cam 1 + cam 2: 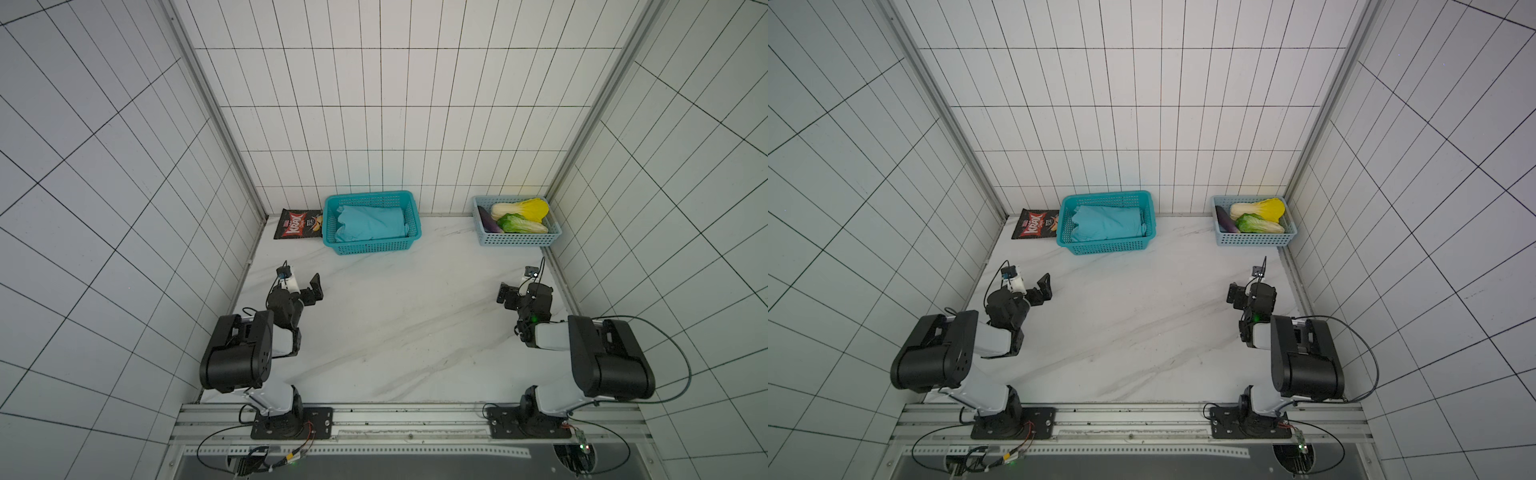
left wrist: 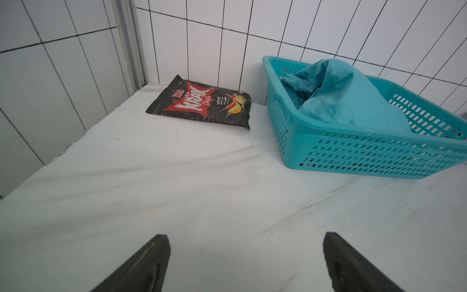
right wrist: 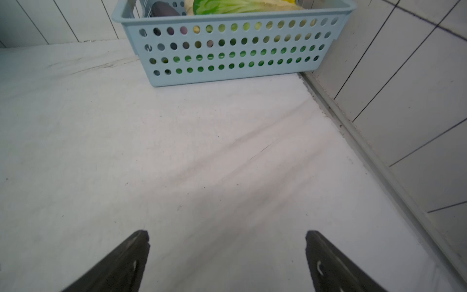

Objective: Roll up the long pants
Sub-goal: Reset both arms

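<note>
long pants (image 1: 370, 222): bundled in turquoise basket (image 1: 374, 248), 12 o'clock, axis 9–3 | left hand (image 2: 246, 236): spread wide, empty, nearer, pants at its 1 o'clock | right hand (image 3: 227, 233): spread wide, empty

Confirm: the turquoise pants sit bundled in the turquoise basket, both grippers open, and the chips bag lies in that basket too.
Wrong on the chips bag: the left wrist view shows it lying on the table beside the turquoise basket, not in it. The pants sit bundled in the basket, and the left gripper and right gripper are open.
</note>
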`<move>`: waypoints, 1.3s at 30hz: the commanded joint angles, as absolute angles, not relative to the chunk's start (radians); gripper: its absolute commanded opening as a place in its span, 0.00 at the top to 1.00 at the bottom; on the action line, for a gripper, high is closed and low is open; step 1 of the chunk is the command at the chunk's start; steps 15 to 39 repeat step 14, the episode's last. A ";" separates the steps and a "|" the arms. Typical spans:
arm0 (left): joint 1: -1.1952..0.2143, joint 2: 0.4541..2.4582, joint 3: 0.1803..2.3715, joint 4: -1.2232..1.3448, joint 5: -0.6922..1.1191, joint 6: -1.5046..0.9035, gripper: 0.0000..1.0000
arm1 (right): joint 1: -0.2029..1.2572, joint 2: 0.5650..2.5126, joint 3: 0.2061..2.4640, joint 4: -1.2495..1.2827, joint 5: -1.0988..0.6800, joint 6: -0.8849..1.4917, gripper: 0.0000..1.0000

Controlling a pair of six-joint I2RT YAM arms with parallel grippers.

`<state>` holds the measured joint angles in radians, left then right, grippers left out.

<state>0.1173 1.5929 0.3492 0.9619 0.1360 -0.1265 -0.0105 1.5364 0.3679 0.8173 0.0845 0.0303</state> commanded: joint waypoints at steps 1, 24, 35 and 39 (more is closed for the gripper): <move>0.038 1.553 0.442 0.767 -0.018 -0.077 0.02 | 0.000 1.530 0.404 0.850 0.134 0.046 0.01; 0.036 1.555 0.448 0.764 -0.043 -0.088 0.02 | -0.008 1.537 0.430 0.809 0.089 0.038 0.01; 0.036 1.555 0.448 0.764 -0.043 -0.088 0.02 | -0.008 1.537 0.430 0.809 0.089 0.038 0.01; 0.036 1.555 0.448 0.764 -0.043 -0.088 0.02 | -0.008 1.537 0.430 0.809 0.089 0.038 0.01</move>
